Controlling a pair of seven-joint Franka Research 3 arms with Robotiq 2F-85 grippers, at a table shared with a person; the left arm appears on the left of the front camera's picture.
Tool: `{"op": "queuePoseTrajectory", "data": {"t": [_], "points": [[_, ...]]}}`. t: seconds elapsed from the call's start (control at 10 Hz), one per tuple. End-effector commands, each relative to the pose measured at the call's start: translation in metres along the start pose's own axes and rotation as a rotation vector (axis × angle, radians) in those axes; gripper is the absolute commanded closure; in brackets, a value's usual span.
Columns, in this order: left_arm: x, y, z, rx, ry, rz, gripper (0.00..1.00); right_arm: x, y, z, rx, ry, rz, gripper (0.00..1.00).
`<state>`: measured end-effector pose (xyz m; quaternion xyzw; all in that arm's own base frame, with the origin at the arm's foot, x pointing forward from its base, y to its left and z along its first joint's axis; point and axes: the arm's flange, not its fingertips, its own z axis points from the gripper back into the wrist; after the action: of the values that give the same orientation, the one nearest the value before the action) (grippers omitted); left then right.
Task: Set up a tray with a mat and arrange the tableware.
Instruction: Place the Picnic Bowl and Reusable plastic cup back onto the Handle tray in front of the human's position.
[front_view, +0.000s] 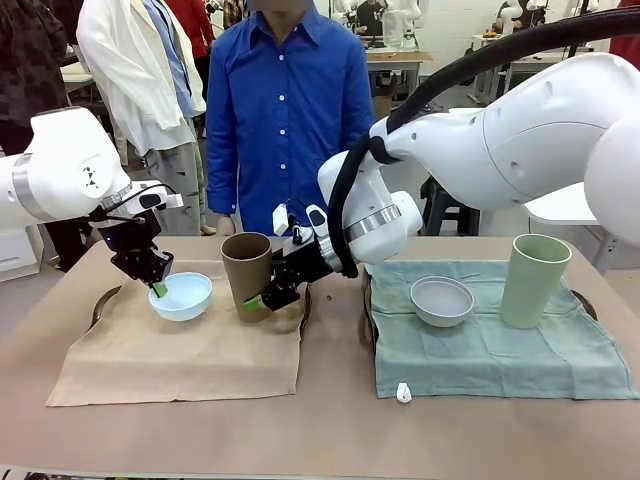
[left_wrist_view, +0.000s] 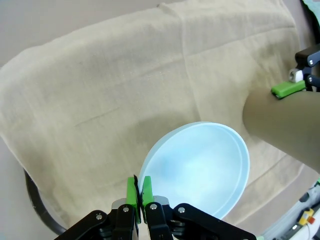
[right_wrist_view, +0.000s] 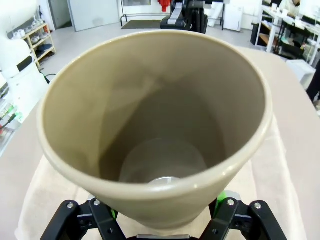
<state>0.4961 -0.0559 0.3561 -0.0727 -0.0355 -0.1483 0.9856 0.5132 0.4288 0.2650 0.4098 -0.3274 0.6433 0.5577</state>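
The light blue bowl (front_view: 182, 296) rests on the beige mat (front_view: 180, 350). My left gripper (front_view: 157, 286) is shut on its near-left rim; in the left wrist view the green pads (left_wrist_view: 132, 192) pinch the edge of the light blue bowl (left_wrist_view: 200, 167). My right gripper (front_view: 266, 297) reaches across and is shut on the lower part of the brown cup (front_view: 247, 272), which stands upright beside the bowl. From the right wrist, the brown cup (right_wrist_view: 160, 115) sits between the fingers (right_wrist_view: 220, 200). The whitish-grey bowl (front_view: 441, 300) and the pale green cup (front_view: 535, 280) stand on the green mat (front_view: 500, 350).
Each mat lies over a dark round tray, whose rim (front_view: 100, 305) shows at the left and again as a rim (front_view: 585, 300) at the right. A small white object (front_view: 403, 392) lies on the table in front of the green mat. A person in a blue shirt (front_view: 285, 110) stands at the far side.
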Motion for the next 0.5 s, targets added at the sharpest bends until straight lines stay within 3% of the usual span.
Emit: {"op": "queuePoseTrajectory", "data": {"t": [0.0, 0.1, 0.2, 0.3, 0.4], "points": [[0.0049, 0.0029, -0.0053, -0.014, -0.022, -0.022, 0.96, -0.0057, -0.0074, -0.0083, 0.031, 0.032, -0.023, 0.19], [0.0059, 0.0029, -0.0065, -0.021, -0.018, -0.017, 0.37, -0.0046, -0.0074, -0.0098, 0.029, 0.034, -0.015, 0.19], [0.0036, 0.0021, -0.0076, -0.02, -0.018, -0.018, 0.36, -0.0038, -0.0056, -0.0102, 0.032, 0.034, -0.014, 0.0], [0.0029, 0.0028, -0.0055, -0.018, -0.02, -0.017, 0.0, -0.0004, -0.0043, -0.0082, 0.022, 0.066, -0.017, 0.0], [0.0012, 0.0046, -0.0035, -0.019, -0.015, -0.011, 0.0, 0.0042, -0.0016, -0.0043, -0.009, 0.117, -0.043, 0.0]]}}
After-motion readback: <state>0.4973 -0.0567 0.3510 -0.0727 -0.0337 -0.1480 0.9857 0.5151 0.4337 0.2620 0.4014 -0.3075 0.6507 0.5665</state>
